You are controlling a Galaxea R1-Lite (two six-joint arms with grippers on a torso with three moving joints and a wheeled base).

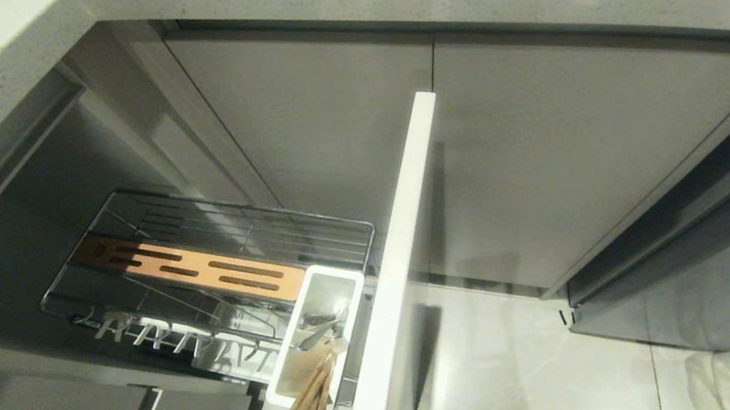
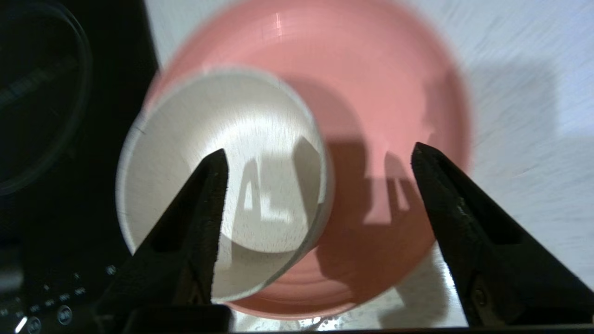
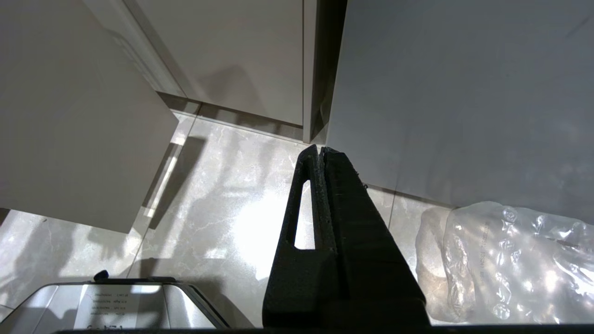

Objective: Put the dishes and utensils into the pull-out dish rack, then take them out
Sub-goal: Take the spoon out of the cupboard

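Note:
In the left wrist view my left gripper (image 2: 319,147) is open, its two black fingers spread above the dishes and touching neither. The cream-white bowl (image 2: 241,139) sits inside the pale-pink plate (image 2: 371,83), toward one side of it, on a white countertop (image 2: 533,93). The head view shows the pull-out dish rack (image 1: 202,254) drawn out, with no dishes in it. Its white caddy (image 1: 290,335) holds the wooden chopsticks (image 1: 309,396), which stick out over its near end, and the silver fork (image 1: 322,334). My right gripper (image 3: 320,148) is shut on nothing, parked low over the floor.
A black hob (image 2: 55,116) borders the plate. The rack's pale front panel (image 1: 401,264) stands out edge-on from the grey cabinet doors. A wooden slotted strip (image 1: 197,266) and metal prongs (image 1: 163,334) line the rack. A clear plastic bag (image 3: 506,260) lies on the tiled floor.

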